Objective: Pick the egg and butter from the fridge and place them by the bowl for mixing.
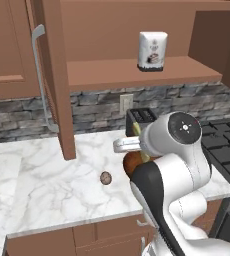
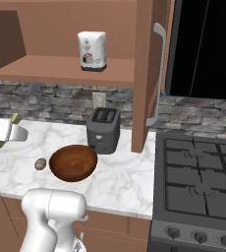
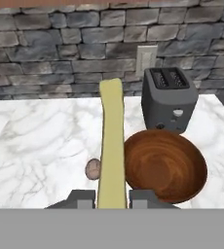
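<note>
The gripper is clamped on the butter, held above the counter (marble) beside the bowl. The egg lies just left of the bowl. Risk: a release from height drops the stick onto the egg or into the bowl.

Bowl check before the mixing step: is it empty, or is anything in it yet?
Empty. The bowl shows a bare wooden inside; the egg lies on the counter beside it.
</note>
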{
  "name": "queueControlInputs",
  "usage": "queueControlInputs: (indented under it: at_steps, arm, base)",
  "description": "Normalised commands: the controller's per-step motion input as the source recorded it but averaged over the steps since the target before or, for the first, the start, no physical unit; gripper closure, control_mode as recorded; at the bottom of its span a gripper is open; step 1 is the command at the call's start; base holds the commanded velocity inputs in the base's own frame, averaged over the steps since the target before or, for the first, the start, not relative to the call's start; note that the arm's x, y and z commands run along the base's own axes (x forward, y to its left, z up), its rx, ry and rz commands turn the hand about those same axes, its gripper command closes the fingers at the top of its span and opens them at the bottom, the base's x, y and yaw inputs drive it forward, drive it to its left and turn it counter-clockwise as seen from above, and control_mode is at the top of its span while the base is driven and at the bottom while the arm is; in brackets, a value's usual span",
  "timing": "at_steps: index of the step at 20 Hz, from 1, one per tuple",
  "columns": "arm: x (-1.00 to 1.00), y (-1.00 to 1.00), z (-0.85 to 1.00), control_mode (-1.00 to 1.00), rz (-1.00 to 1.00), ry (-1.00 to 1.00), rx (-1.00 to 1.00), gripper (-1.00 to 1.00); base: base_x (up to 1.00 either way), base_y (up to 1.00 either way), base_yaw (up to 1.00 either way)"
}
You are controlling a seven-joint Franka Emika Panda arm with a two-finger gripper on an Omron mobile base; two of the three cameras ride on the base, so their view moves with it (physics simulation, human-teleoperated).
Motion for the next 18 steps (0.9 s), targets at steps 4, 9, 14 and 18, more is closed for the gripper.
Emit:
queueControlInputs:
  at_steps: [4,9,14,18]
  arm:
    - [0.08,0.04,0.00,-1.00,0.01,0.11,0.02,1.00]
    - [0.19,0.35,-0.05,-1.00,0.11,0.34,0.13,1.00]
    - [0.01,0.09,-0.02,-1.00,0.05,0.09,0.08,1.00]
    - [0.00,0.00,-0.37,-1.00,0.00,0.00,0.00,1.00]
  base:
    - [0.13,0.00,0.00]
    - [0.00,0.00,0.00]
    - [0.00,0.00,0.00]
    - [0.00,0.00,0.00]
